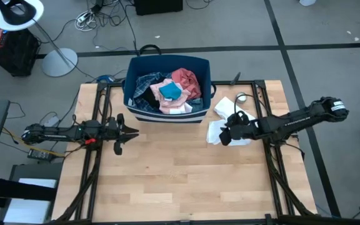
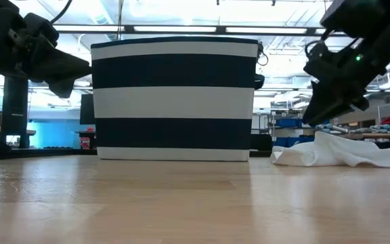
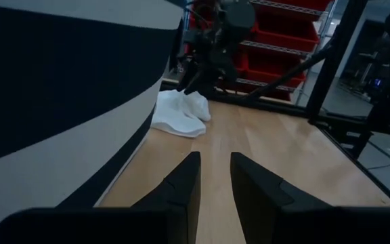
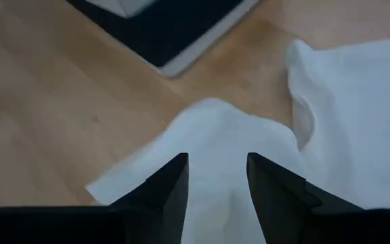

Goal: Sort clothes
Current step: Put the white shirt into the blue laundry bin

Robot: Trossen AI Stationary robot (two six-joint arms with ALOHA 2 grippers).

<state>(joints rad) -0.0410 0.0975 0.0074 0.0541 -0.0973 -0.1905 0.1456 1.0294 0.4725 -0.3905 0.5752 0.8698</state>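
Two arms | high: bin (image 1: 167, 111) full | R end effector (image 4: 217, 177) open over white piece (image 4: 344, 135)

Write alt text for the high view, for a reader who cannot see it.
Seen from above, a striped blue bin of mixed clothes sits at the far edge of a wooden table. The right gripper hangs, jaws open, over a white garment beside the bin; the left gripper waits empty near the bin's other side.

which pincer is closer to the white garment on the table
Right. The right pincer hangs open just above the white garment; the left pincer is across the table, in front of the striped bin.
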